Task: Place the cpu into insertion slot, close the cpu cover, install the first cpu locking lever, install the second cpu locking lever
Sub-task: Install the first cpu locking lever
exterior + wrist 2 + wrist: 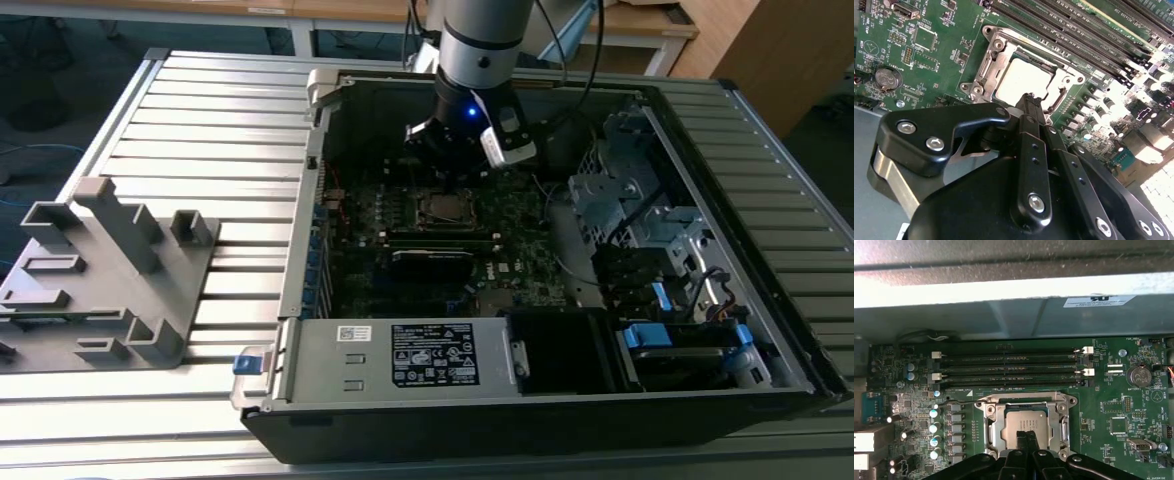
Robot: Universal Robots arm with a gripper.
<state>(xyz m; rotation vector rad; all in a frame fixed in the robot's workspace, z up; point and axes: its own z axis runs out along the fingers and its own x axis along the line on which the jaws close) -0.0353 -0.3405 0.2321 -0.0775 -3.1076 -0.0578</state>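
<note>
A white rectangular label (434, 355) with dense black print lies on top of the grey metal power-supply box (334, 375) in the exterior view. Just beside it sits a smaller white sticker (352, 333). The wording on both is too small to read. In the first wrist view a white strip sticker with black print (1097, 300) stands on the grey case wall (1004, 320), and faint lines of print cross the small square grey-metal cpu (1024, 421). Tiny white lettering dots the green motherboard (1114, 410), some of it beside the round silver coin battery (1141, 375) and near a printed triangle-in-circle sign (1156, 395).
</note>
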